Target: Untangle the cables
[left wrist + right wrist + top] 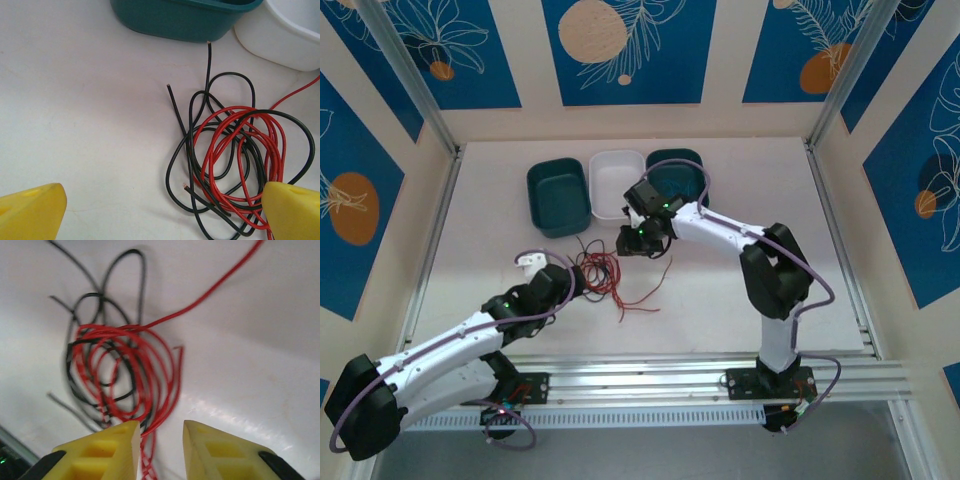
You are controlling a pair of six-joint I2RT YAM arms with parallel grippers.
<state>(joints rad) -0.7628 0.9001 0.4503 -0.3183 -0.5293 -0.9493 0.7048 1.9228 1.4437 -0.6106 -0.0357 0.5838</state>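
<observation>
Pale surface [490, 230], blue-patterned walls behind. Left fingers [35, 210] wide apart on the near side of the white bin [617, 185], one over bare surface, the other over the tangle. Cables [605, 275]: red and black loops heaped just near of that bin, red tails trailing right. Right fingers [107, 450] narrowly apart over the heap, red strands in the gap, unclamped.

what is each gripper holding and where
Nothing. The left gripper is wide open; a red cable lies in the right gripper's gap, unclamped.
</observation>
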